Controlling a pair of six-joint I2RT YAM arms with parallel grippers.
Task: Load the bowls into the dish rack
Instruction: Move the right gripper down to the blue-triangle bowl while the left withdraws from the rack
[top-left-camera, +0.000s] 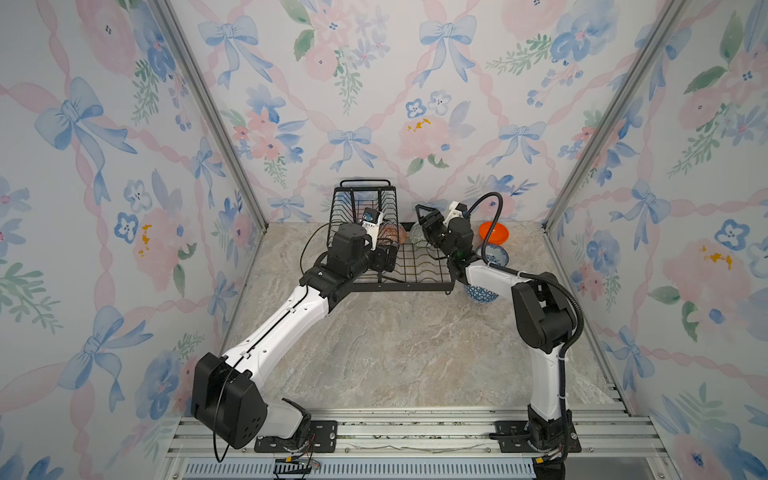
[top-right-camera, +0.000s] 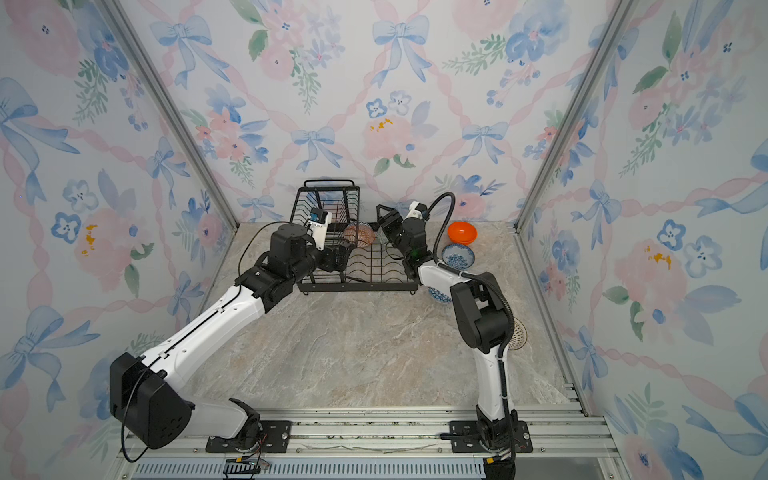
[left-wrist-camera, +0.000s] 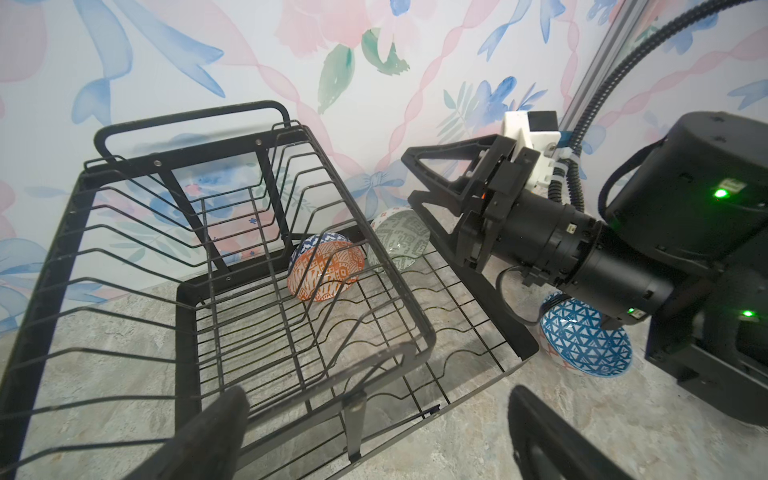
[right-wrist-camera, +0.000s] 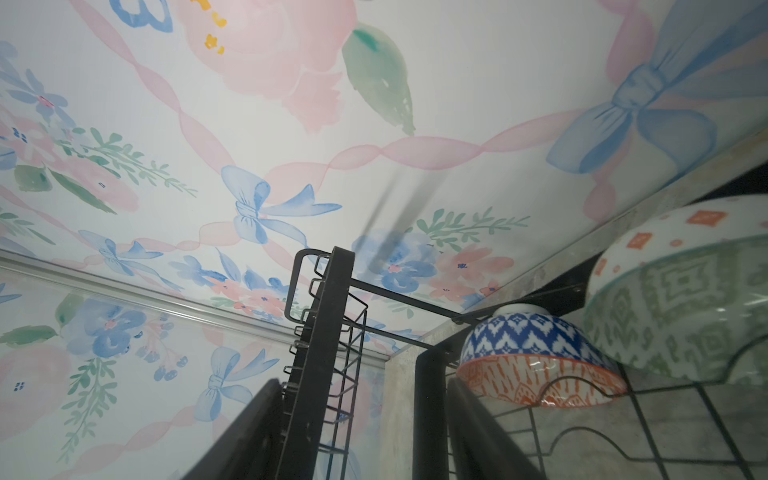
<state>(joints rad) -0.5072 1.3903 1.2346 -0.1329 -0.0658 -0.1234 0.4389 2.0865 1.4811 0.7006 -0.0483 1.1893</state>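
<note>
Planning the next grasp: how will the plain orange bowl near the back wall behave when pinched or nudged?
The orange bowl looks glossy, so probably slippery in a rim pinch. It seems rigid and may chip if dropped. Upright on the smooth table, a nudge should slide it, not tip it.

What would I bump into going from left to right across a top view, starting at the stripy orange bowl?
orange-patterned bowl → right hand → plain orange bowl → lattice bowl

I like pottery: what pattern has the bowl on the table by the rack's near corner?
The bowl has white triangles on blue, clearest in the left wrist view.
</note>
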